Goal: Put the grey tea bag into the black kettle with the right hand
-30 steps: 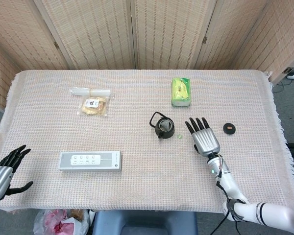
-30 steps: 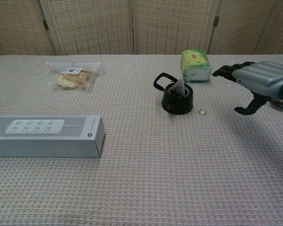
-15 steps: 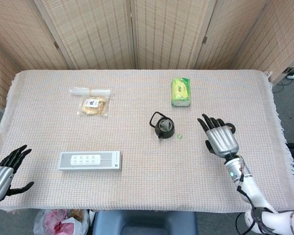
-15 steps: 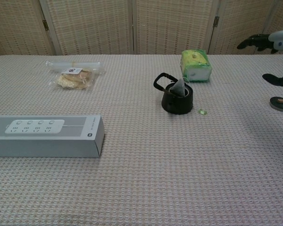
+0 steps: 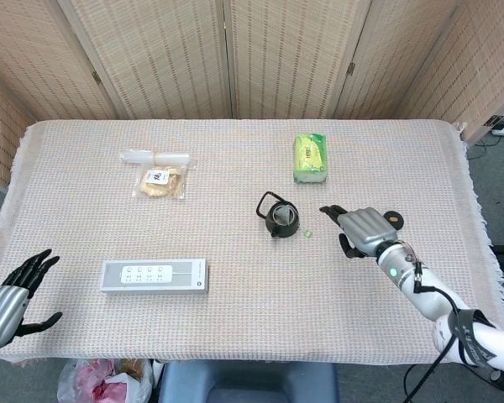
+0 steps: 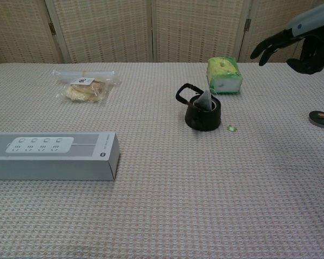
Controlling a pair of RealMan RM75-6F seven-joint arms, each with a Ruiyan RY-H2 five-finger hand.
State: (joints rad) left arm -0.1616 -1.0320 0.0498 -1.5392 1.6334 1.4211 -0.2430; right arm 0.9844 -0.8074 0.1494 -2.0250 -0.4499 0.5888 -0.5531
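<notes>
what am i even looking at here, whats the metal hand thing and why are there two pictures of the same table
It is a robot with two arms, each ending in a mechanical hand, and both pictures come from its own cameras. The head view looks down on the table; the chest view looks across it from low down.

The right hand hangs open above the cloth, holding nothing. The left hand waits open at the table's near corner.

On the table are a black kettle with a grey tea bag sticking out of it, its round lid lying apart, a green packet, a bag of snacks, and a boxed power strip.
</notes>
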